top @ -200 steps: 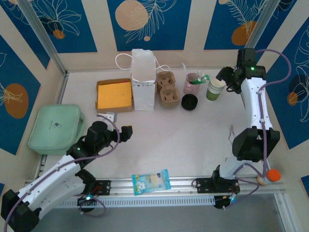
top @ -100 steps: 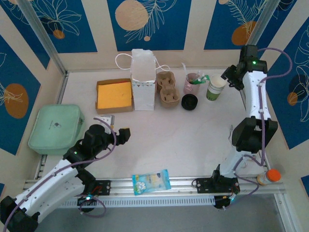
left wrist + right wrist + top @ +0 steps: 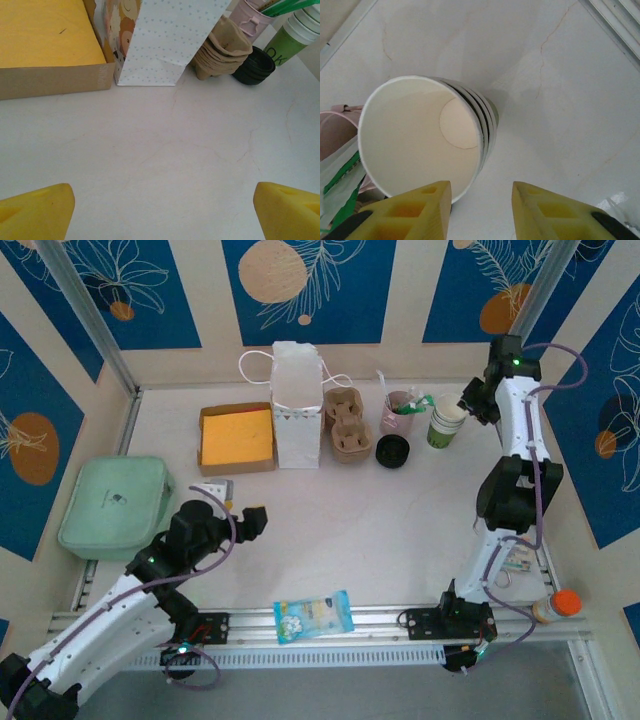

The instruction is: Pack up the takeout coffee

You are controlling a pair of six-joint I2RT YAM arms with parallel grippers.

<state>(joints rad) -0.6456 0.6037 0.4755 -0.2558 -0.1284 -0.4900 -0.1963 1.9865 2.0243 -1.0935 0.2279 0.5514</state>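
Observation:
The takeout coffee cup, white-rimmed with green sides, stands at the back right as the top of a nested stack. From above, its empty white inside faces the right wrist camera. My right gripper hangs just over its near rim, jaws partly open: one finger overlaps the rim, the other is over bare table outside it. In the top view that gripper sits right beside the cup. My left gripper is wide open over bare table, holding nothing. The cup shows far off in the left wrist view.
Along the back stand a white paper bag, the brown pulp carrier, a pink cup with stirrers and a black lid. A box with yellow contents, a green case and a snack packet lie leftward.
My right gripper's jaws have narrowed and it has come down by the cup's rim while the arm straightened. The left arm has drawn back slightly, still open.

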